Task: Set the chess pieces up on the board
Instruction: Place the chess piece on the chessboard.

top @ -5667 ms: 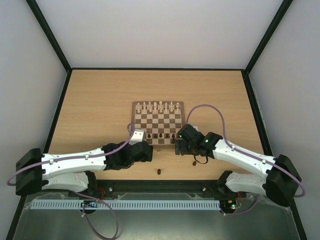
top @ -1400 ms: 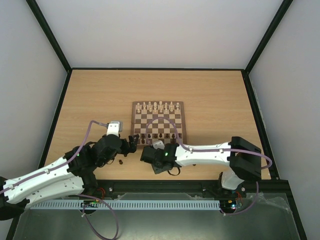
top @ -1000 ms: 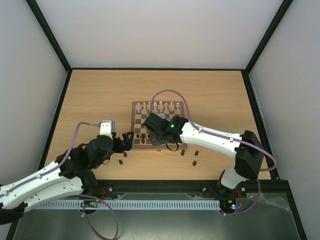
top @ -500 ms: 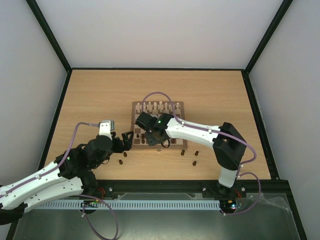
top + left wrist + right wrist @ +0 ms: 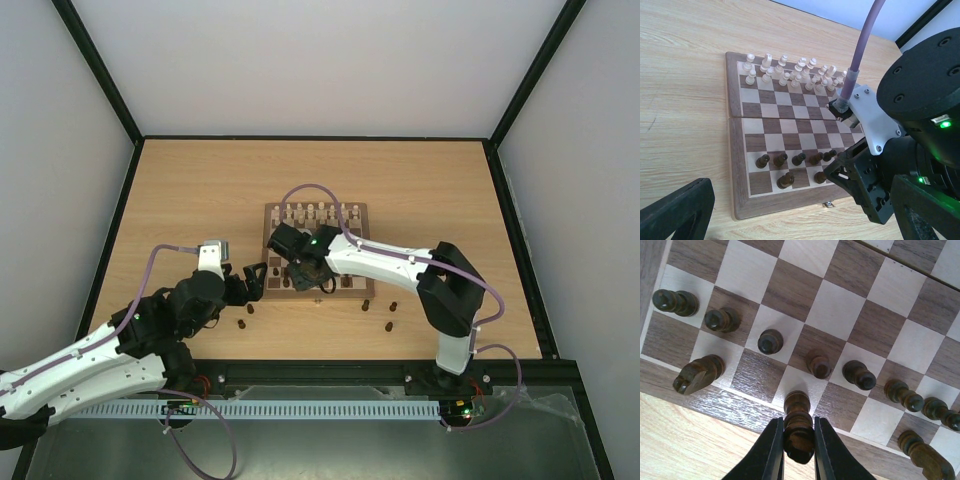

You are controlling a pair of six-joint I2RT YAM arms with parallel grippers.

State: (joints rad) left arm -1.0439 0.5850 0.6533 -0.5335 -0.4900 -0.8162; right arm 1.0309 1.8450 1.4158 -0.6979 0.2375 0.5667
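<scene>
My right jaws (image 5: 799,426) clamp a dark piece (image 5: 798,405) upright over the board (image 5: 730,402)'s near edge, likely to seat it squarely in the back row. My left jaws (image 5: 254,279) apart, parked beside the board's left edge.

A light wood-grain table (image 5: 200,190), edged by a thin black frame, spreads between pale walls. A square wooden chessboard (image 5: 300,222) lies flat on it, near the middle and toward the near edge. Five small dark pieces rest directly on the tabletop in front of the board. Two (image 5: 251,309) (image 5: 241,324) are off its near left corner and three (image 5: 366,305) (image 5: 393,306) (image 5: 388,326) off its near right. They are too small to tell whether they stand upright.
</scene>
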